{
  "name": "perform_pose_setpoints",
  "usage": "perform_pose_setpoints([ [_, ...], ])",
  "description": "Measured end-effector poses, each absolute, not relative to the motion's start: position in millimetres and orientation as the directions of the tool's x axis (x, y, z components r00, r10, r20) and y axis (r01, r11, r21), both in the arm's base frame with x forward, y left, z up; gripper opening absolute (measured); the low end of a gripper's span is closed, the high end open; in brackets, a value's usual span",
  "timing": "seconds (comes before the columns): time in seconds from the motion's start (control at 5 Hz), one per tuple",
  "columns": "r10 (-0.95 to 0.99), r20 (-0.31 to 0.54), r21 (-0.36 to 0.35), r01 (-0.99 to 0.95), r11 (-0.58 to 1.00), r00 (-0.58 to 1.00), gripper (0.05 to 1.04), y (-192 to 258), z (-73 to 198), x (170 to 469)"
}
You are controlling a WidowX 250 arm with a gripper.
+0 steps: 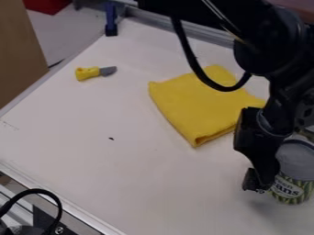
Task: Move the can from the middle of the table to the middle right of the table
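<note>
The black gripper [264, 170] hangs low over the right side of the white table, its lower end close against the left side of the can. The can [297, 176] is near the right edge of the view, with a green bean-pattern label and a grey upper part. Its top lies partly behind the arm, and I cannot tell if its base rests on the table.
A folded yellow cloth [199, 103] lies left of and behind the gripper. Farther left on the table [92, 133] is a toy knife [95, 72] with a yellow handle. A blue clamp [111, 18] stands at the back edge, and a black cable [30, 195] curves at the lower left.
</note>
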State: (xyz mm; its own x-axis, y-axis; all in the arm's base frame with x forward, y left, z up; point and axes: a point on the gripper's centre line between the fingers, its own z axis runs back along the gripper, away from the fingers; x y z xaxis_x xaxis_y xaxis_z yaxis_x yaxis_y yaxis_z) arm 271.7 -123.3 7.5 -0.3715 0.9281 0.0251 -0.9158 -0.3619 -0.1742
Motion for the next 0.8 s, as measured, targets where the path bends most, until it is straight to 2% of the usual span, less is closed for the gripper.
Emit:
perform_pose_setpoints([
  [0.2,0.938,0.017,-0.210,-0.918,-0.336,-0.347,0.999,-95,17,267],
  [0.4,0.964,0.084,-0.253,-0.941,-0.225,-0.253,0.999,-68,28,269],
  [0.6,0.973,0.210,-0.328,-0.944,-0.026,-0.100,0.999,-42,38,271],
  [0.8,0.942,0.268,-0.183,-0.949,0.257,0.203,0.999,-12,42,284],
])
